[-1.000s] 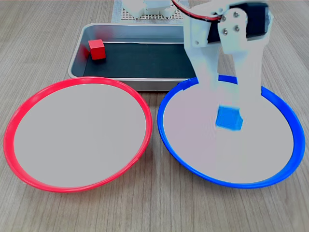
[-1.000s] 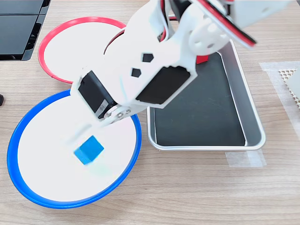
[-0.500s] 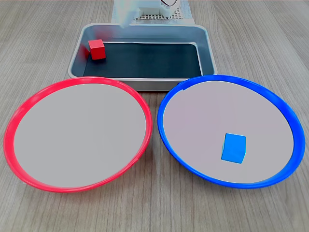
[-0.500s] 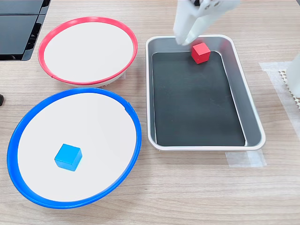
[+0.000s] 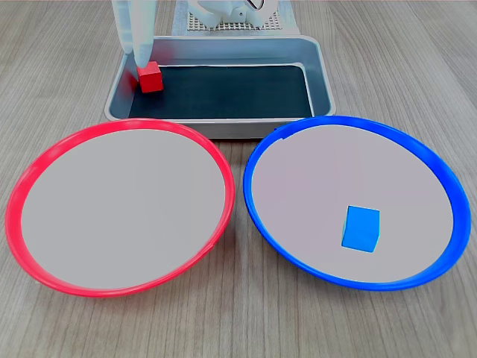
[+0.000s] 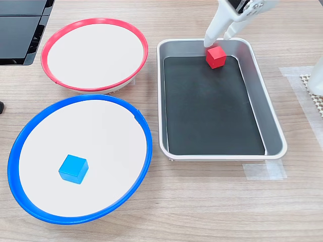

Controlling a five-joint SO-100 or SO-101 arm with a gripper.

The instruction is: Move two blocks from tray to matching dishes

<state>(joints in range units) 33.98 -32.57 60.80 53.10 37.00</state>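
Starting at the first exterior view's left, your red-rimmed dish [image 5: 119, 207] sits on the tabletop [image 5: 59, 82] with nothing in it. Behind it, the red block [image 5: 150, 76] rests in the tray [image 5: 317, 74] at its left end, close to the corner. A second ago your arm was over the blue-rimmed dish; now the jaws [image 5: 137, 54] have crossed to the tray and stand right above and beside that red block, tips down. In the second exterior view the gripper [image 6: 218, 39] shows two fingers slightly apart just above the red block [image 6: 216, 57], so I judge the jaws released and holding nothing. To the right, the blue block [image 5: 361, 227] lies in the blue-rimmed dish [image 5: 440, 175], let go and settled lower than where it hung a second ago. So half your job looks done, and the red block is what you reach for next.
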